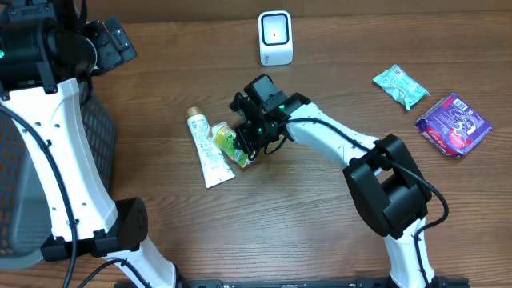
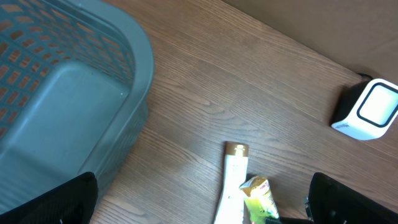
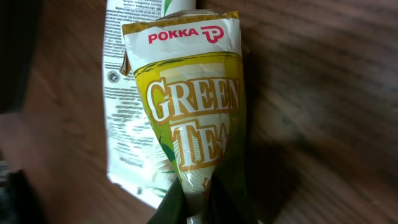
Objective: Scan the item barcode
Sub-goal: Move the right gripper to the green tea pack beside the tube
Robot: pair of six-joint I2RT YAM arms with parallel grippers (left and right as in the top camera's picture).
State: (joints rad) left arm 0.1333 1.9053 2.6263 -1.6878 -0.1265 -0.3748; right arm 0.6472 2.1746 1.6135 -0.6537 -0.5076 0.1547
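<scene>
My right pincer [image 3: 198, 211] is closed on the green tea carton [image 3: 186, 106]. Its dark fingers [image 3: 166, 208] pinch the carton's lower end so that the yellow sides crease inward. The carton's printed front faces my wrist camera, brand name at the top. I cannot tell whether it rests on the table [image 1: 320, 224] or is just off it. Right beside it, partly underneath from this angle, lies a white tube [image 3: 124, 112], its small print turned up.

From overhead, the carton and tube sit together near the table's middle, the tube's gold cap pointing toward the far edge. Beyond them, near that far edge, the white scanner [image 1: 275, 38] stands upright, well apart from the carton. Off to my right lie a teal packet [image 1: 400, 86] and a purple packet [image 1: 454, 123], near each other.

My left pincer [image 2: 202, 186] hangs wide open, holding nothing, above the table next to the grey basket [image 2: 62, 93].
</scene>
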